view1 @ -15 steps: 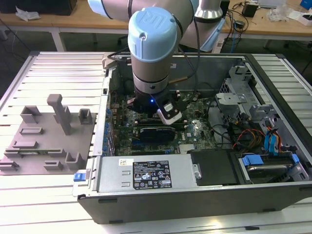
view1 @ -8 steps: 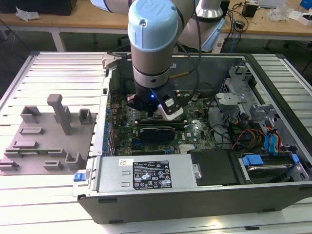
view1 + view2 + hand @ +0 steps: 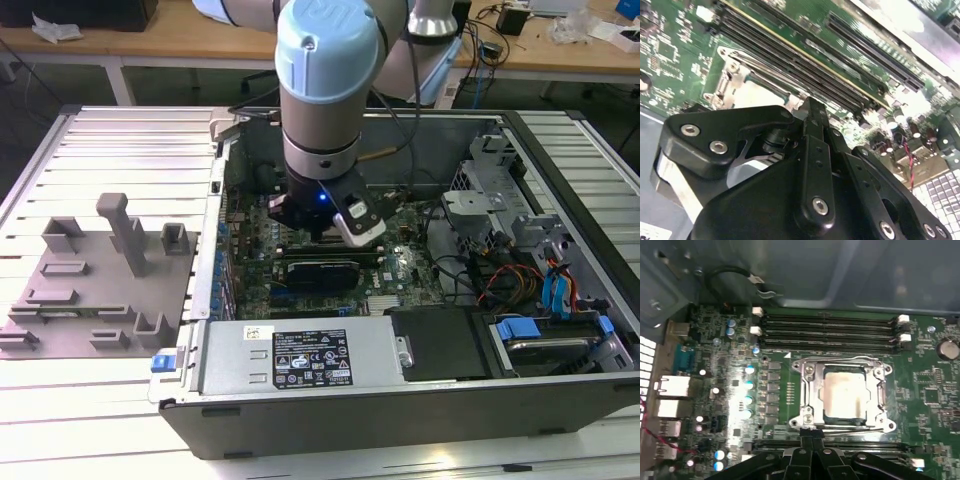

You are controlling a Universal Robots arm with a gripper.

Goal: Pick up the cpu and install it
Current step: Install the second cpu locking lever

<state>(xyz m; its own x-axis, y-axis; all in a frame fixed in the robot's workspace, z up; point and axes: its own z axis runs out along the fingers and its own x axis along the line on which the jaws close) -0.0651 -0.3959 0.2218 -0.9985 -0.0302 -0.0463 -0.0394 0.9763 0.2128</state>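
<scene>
The cpu (image 3: 846, 392), a flat square chip with a pale silvery top, lies inside the metal-rimmed socket frame (image 3: 807, 390) on the green motherboard. Part of its pale top also shows past the fingers in the second wrist view (image 3: 760, 92). My gripper (image 3: 811, 434) hovers just off one edge of the socket, beside the memory slots, with its black fingers (image 3: 812, 112) pressed together and nothing between them. In the exterior view the arm reaches straight down into the open computer case, the gripper (image 3: 318, 236) low over the board.
Memory slots (image 3: 827, 327) run along both sides of the socket. A graphics card (image 3: 322, 272), power supply (image 3: 300, 358) and drive bays with cables (image 3: 545, 290) crowd the case. A grey fixture plate with blocks (image 3: 95, 290) sits outside at the exterior view's left.
</scene>
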